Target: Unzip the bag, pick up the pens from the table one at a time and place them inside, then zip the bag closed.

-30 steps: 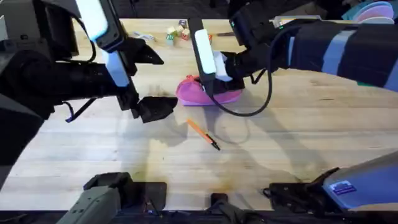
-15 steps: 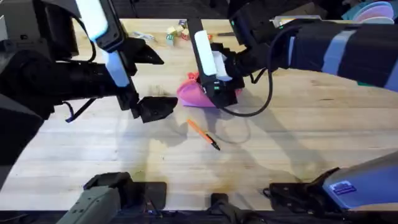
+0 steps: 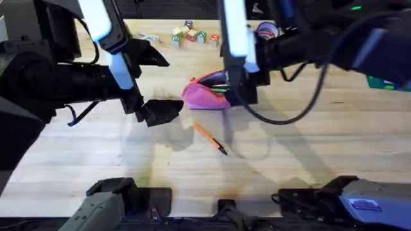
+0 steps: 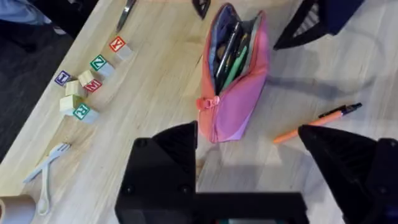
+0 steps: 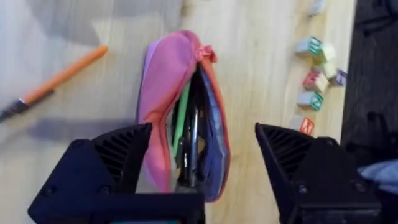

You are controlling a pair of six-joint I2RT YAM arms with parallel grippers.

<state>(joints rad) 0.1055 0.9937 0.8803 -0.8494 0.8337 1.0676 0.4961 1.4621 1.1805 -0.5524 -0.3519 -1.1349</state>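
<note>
My right gripper hangs wide open and empty over the unzipped bag near the table's far edge, my left gripper open and empty beside the bag, the orange pen toward mid-table.

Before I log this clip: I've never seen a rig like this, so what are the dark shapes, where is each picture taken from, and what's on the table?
The dark shapes are two robot arms at a wooden table. One picture looks down from above the table; the other two come from cameras on each wrist, with that arm's own fingers at the bottom edge.

The left end effector hangs open and empty beside the pink bag. The right end effector is open directly above the bag, holding nothing.

The bag is unzipped, and a green pen lies inside among some darker items. An orange pen lies on the table. At the far edge are lettered blocks; the left wrist view adds a white fork.
</note>
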